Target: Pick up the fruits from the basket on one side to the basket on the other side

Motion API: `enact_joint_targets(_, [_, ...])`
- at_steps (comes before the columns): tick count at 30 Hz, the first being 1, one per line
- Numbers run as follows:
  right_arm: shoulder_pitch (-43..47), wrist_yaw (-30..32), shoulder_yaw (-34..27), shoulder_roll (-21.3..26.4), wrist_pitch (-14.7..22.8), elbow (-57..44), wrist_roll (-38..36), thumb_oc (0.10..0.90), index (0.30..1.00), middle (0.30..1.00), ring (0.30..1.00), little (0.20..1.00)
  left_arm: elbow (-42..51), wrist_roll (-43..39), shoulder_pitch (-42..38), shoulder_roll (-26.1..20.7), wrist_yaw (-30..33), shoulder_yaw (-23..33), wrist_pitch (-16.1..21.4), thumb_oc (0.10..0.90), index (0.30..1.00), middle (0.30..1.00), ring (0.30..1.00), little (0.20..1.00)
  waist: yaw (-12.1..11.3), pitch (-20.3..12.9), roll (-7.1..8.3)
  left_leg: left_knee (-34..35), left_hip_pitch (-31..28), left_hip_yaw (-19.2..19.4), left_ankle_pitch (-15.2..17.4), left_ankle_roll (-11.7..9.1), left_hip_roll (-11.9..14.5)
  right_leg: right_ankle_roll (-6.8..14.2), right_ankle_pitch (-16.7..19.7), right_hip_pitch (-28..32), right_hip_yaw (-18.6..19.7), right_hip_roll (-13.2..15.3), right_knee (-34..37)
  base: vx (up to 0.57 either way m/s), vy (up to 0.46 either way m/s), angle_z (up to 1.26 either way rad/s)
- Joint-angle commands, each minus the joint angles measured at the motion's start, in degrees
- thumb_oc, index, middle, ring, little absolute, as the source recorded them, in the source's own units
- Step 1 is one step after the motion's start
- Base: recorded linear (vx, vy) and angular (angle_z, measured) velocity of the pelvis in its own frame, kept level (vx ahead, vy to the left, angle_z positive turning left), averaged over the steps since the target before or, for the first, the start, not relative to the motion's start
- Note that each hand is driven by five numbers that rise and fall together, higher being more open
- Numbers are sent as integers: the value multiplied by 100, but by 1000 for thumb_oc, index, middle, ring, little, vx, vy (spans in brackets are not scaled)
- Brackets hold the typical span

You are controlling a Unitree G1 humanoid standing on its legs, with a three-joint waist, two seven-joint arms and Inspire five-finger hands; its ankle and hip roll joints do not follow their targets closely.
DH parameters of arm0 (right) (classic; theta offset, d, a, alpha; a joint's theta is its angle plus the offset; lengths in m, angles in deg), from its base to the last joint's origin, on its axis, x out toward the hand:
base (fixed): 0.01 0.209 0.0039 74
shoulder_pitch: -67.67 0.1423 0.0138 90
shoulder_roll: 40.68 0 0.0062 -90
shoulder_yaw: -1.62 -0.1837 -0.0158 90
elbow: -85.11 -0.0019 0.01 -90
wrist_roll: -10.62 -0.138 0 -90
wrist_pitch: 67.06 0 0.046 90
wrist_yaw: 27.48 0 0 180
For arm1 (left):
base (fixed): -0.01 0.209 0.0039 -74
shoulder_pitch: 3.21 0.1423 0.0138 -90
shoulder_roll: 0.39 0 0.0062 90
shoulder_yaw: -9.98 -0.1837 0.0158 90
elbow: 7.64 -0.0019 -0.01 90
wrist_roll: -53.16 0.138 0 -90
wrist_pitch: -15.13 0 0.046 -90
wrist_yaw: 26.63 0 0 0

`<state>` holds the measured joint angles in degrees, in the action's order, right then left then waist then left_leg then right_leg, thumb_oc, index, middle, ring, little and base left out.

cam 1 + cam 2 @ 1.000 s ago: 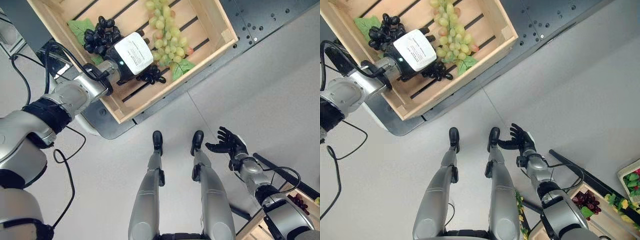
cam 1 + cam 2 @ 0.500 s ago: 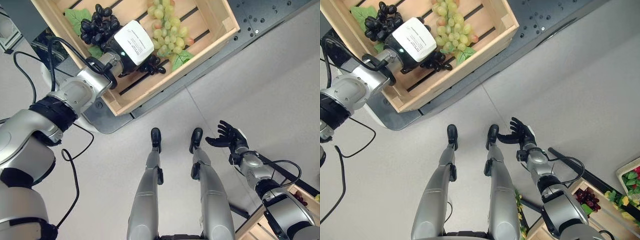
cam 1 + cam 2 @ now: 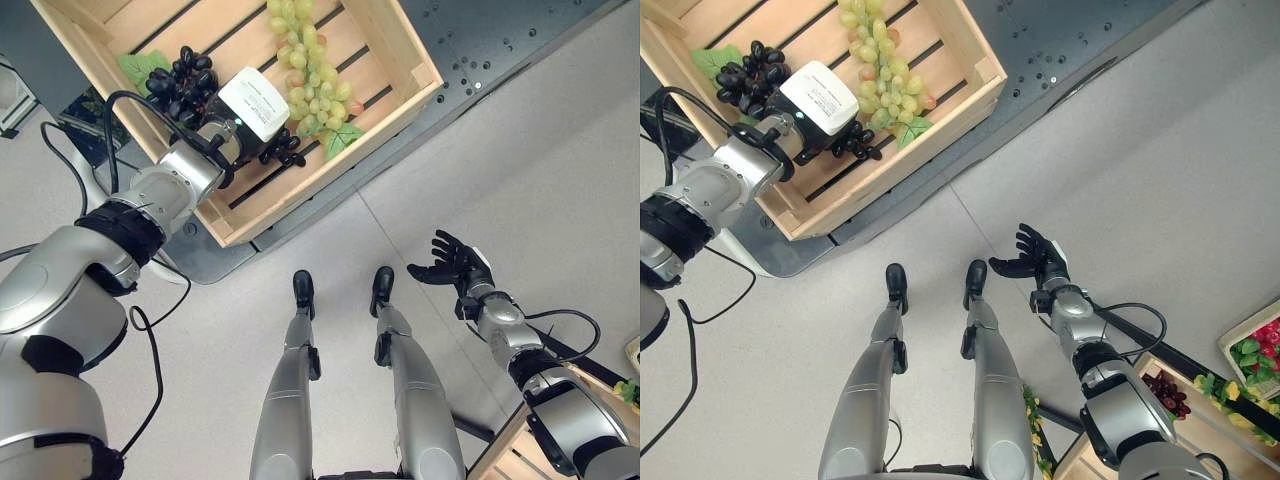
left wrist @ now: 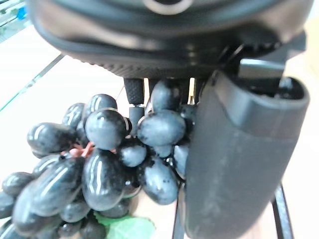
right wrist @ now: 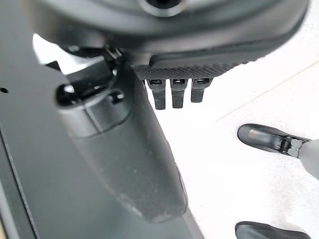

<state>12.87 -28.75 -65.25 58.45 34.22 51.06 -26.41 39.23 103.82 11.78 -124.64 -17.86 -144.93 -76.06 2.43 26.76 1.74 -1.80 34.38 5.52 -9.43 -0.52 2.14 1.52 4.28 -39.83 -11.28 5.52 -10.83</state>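
Wooden slats make up the crate point(image 3: 400, 45) at the robot's left, resting on a dark platform point(image 3: 480, 40) above the pale floor point(image 3: 560, 170). Inside it lie two bunches of fruit: black grapes point(image 3: 178, 80) toward the crate's left end with a green leaf point(image 3: 135, 68) beside them, and green grapes point(image 3: 312, 75) nearer the middle, with another leaf point(image 3: 343, 138) at their lower end. The left robot hand point(image 3: 262, 122) reaches into the crate and sits on the black grapes, between the two bunches, with part of the dark bunch spilling out past it. In the left wrist view the black grapes point(image 4: 107, 164) are pressed right up against the palm, with the thumb point(image 4: 234, 159) beside them and short fingers point(image 4: 135, 94) touching the top of the cluster; whether the fingers are actually closed round the bunch cannot be told. The right robot hand point(image 3: 1038, 260) hangs well apart over the bare floor, fingers spread and relaxed, holding nothing. At the lower right, a second crate point(image 3: 1160, 400) holds dark red grapes point(image 3: 1165, 388), and a white tray point(image 3: 1240, 345) beside it holds red fruit point(image 3: 1262, 340) with green leaves.
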Motion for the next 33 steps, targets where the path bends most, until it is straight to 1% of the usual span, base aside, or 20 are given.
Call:
enact_joint_targets(1, [-138, 90, -338, 310, 276, -392, -300, 800, 900, 900, 900, 900, -637, -455, 7, -426, 493, 444, -385, 400, 300, 300, 300, 300, -72, 303, -128, 69, -572, -2, 405, 27, -141, 261, 153, 955, -79, 50, 585, 0, 0, 0])
enact_joint_targets(4, [-199, 125, -321, 276, 362, -667, -299, 800, 900, 900, 900, 900, -665, -1232, 3, -417, 939, 586, -426, 400, 300, 300, 300, 300, -89, 303, -154, 49, -751, -26, 462, 57, -166, 252, 93, 1135, -94, 69, 556, -7, -8, 1])
enact_joint_targets(5, [-274, 205, -293, 238, 406, -931, -288, 800, 900, 900, 900, 900, -703, -1730, 61, -417, 1188, 757, -384, 400, 300, 300, 300, 300, -95, 303, -180, 43, -855, -37, 488, 67, -180, 246, 50, 1238, -96, 75, 533, -32, -18, 3])
enact_joint_targets(7, [-329, 327, -266, 200, 469, -1315, -252, 800, 900, 900, 900, 900, -856, -2338, 234, -376, 1641, 1110, -168, 400, 300, 300, 300, 300, -106, 303, -220, 48, -1014, -75, 507, 80, -212, 224, -7, 1387, -82, 63, 499, -45, -12, 0])
enact_joint_targets(9, [-397, 469, -277, 164, 554, -1696, -126, 800, 900, 900, 900, 900, -994, -2746, 534, -281, 2068, 1581, 202, 400, 300, 300, 300, 300, -114, 303, -273, 72, -1225, -130, 532, 88, -241, 202, -78, 1578, -66, 58, 464, -39, -3, -2])
enact_joint_targets(10, [-404, 507, -279, 149, 598, -1779, -77, 800, 900, 900, 900, 900, -1012, -2829, 616, -238, 2135, 1710, 286, 400, 300, 300, 300, 300, -119, 303, -284, 82, -1279, -141, 537, 91, -247, 197, -93, 1629, -61, 59, 460, -36, 0, -2])
enact_joint_targets(12, [-402, 642, -252, 101, 849, -2053, 236, 800, 900, 900, 900, 900, -944, -3326, 924, -82, 2221, 2151, 513, 400, 300, 300, 300, 300, -128, 303, -336, 145, -1508, -178, 554, 99, -261, 184, -141, 1833, -41, 67, 461, -42, 9, -2])
enact_joint_targets(14, [-317, 710, -167, 75, 804, -2479, 373, 800, 900, 900, 900, 900, -762, -3817, 1251, 92, 2267, 2690, 700, 400, 300, 300, 300, 300, -132, 302, -382, 262, -1822, -224, 561, 91, -268, 170, -188, 2115, -20, 68, 497, -23, 26, -3])
enact_joint_targets(16, [-307, 569, -143, 32, 874, -2742, 453, 800, 900, 900, 900, 900, -674, -4213, 1466, 174, 2351, 3021, 972, 400, 300, 300, 300, 300, -133, 209, -414, 364, -1977, -242, 556, 82, -267, 155, -216, 2261, -5, 63, 552, -3, 20, -4])
enact_joint_targets(17, [-301, 513, -141, -41, 896, -2998, 566, 800, 900, 900, 900, 900, -562, -4559, 1644, 292, 2316, 3364, 1169, 400, 300, 300, 300, 300, -141, 85, -434, 491, -2116, -257, 540, 74, -259, 153, -226, 2377, 10, 62, 619, 0, 0, 0])
enact_joint_targets(19, [-272, 409, -158, -108, 921, -3244, 831, 800, 900, 900, 900, 900, -372, -5080, 1888, 461, 2148, 3753, 1437, 400, 300, 300, 300, 300, -154, -137, -472, 676, -2349, -322, 525, 48, -249, 151, -245, 2607, 30, 40, 745, 18, -8, 1])
enact_joint_targets(21, [-202, 336, -118, -101, 1010, -3292, 1141, 800, 900, 900, 900, 900, -277, -5454, 2008, 572, 2053, 3962, 1595, 400, 300, 300, 300, 300, -157, -246, -493, 680, -2445, -372, 557, 29, -257, 144, -232, 2759, 33, 40, 850, 45, -28, 7])
enact_joint_targets(22, [32, 348, -24, -66, 904, -3338, 1397, 800, 900, 900, 900, 900, -130, -5703, 2098, 756, 1996, 4120, 1683, 400, 300, 300, 300, 300, -169, -380, -523, 680, -2533, -423, 588, 15, -274, 142, -193, 2921, 43, 51, 1002, 35, -31, 7])
enact_joint_targets(24, [77, 357, -3, -63, 873, -3341, 1399, 800, 900, 900, 900, 900, -110, -5756, 2111, 781, 2016, 4144, 1733, 400, 300, 300, 300, 300, -165, -391, -530, 680, -2553, -432, 594, 13, -277, 141, -182, 2960, 39, 50, 1039, 15, -32, 8])
enact_joint_targets(25, [360, 155, 65, -21, 435, -3287, 1076, 800, 900, 900, 900, 900, 21, -6024, 2129, 872, 1953, 4216, 1759, 400, 300, 300, 300, 300, -192, -513, -540, 680, -2624, -461, 615, 4, -293, 123, -169, 3060, 35, 54, 1117, 29, -76, 16])
enact_joint_targets(26, [540, -111, 123, -41, 289, -3421, 858, 800, 900, 900, 900, 900, 221, -6392, 2178, 953, 1866, 4340, 1845, 400, 300, 300, 300, 300, -211, -642, -527, 680, -2694, -489, 641, -3, -304, 99, -184, 3159, 15, 53, 1172, 35, -102, 15])
enact_joint_targets(29, [650, 95, 250, -258, 226, -3739, 899, 800, 900, 900, 900, 900, 313, -6867, 2224, 1114, 1771, 4502, 2053, 400, 300, 300, 300, 300, -228, -853, -505, 680, -2796, -512, 670, -6, -317, 80, -169, 3313, -23, 62, 1288, 19, -65, 3])
enact_joint_targets(30, [664, 93, 260, -304, 238, -3761, 933, 800, 900, 900, 900, 900, 321, -6963, 2236, 1144, 1781, 4527, 2122, 400, 300, 300, 300, 300, -231, -884, -505, 680, -2815, -520, 675, -6, -319, 80, -163, 3339, -23, 65, 1307, 49, -69, -2])
enact_joint_targets(31, [636, 64, 283, -450, 244, -3796, 1031, 800, 900, 900, 900, 900, 276, -7122, 2314, 1247, 1694, 4658, 2285, 400, 300, 300, 300, 300, -225, -1030, -517, 680, -2915, -522, 699, -7, -318, 86, -135, 3464, -23, 83, 1391, 50, -50, -3])
enact_joint_targets(33, [587, 23, 312, -507, 170, -3841, 1051, 800, 900, 900, 900, 900, 277, -7189, 2346, 1276, 1676, 4703, 2336, 400, 300, 300, 300, 300, -219, -1112, -521, 680, -2967, -511, 716, -6, -318, 95, -115, 3538, -21, 95, 1452, 58, -43, -1])
